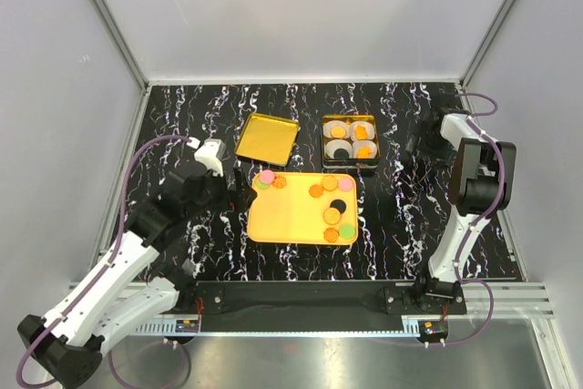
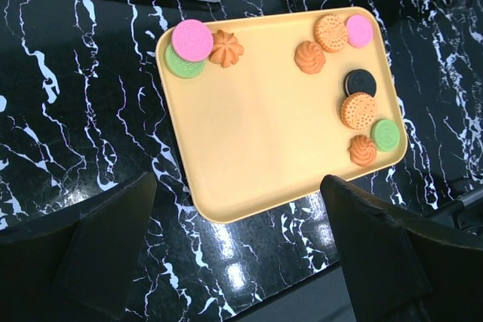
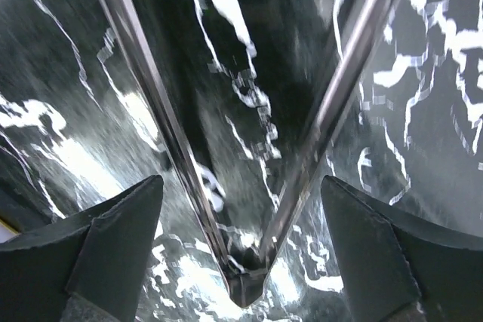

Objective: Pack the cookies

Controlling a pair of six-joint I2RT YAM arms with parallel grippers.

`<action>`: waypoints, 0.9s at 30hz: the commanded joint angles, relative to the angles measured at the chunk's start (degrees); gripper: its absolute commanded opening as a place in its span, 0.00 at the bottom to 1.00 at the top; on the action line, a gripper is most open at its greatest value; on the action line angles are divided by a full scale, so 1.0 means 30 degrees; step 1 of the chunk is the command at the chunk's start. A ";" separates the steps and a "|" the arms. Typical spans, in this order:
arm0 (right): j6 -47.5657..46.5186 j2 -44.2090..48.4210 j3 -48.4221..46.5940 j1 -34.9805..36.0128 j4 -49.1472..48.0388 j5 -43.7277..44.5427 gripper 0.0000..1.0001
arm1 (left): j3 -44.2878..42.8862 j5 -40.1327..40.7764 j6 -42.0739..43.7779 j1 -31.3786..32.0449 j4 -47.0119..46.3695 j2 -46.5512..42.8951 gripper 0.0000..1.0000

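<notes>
Several cookies lie on the flat yellow-orange tray [image 1: 290, 218]: a pink one [image 2: 192, 40] on a green one [image 2: 181, 65] beside an orange swirl [image 2: 226, 48] at its far left corner, and a cluster with a black one [image 2: 360, 81] along its right side. My left gripper [image 1: 235, 187] hangs open and empty over the table just left of the tray; in the left wrist view [image 2: 238, 209] its fingers straddle the tray's near corner. My right gripper [image 1: 421, 145] is open and empty at the back right, and its own view [image 3: 241, 194] is blurred.
A tin box [image 1: 351, 141] holds white paper cups with orange and black cookies in them, behind the tray. Its gold lid [image 1: 267, 138] lies to the box's left. Metal frame rails [image 3: 136, 73] and the enclosure walls stand close to the right gripper.
</notes>
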State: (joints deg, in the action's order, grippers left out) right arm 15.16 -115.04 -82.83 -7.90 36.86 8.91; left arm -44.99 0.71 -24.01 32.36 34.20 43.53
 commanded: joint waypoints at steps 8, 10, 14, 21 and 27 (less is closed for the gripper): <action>0.1569 0.7409 -0.0303 0.1602 -0.0861 -0.3670 1.00 | -0.5559 0.2978 -0.1634 0.0083 -0.1261 0.5288 0.99; 0.2006 0.7382 -0.1302 0.1929 -0.0365 -0.3729 0.97 | -0.6968 0.3598 -0.1376 0.0083 -0.1146 0.7884 0.99; 0.2360 0.7644 -0.2040 0.3684 -0.1122 -0.4465 0.92 | -1.2929 0.5708 0.0206 0.0083 0.0229 1.3749 0.99; 0.3385 0.8697 -0.1103 0.4685 -0.3408 -0.4816 0.88 | -2.1557 0.7117 0.2727 0.0024 0.2955 2.4703 0.84; 0.3531 0.8992 -0.0400 0.4685 -0.3965 -0.5195 0.83 | -2.3849 0.6327 0.3344 0.0024 0.2811 2.8315 0.79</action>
State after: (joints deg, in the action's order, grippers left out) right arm 24.58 -91.39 -84.88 6.22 28.86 -5.30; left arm -111.39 18.41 -16.67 32.40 41.30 126.74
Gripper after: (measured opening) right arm 0.839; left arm 0.794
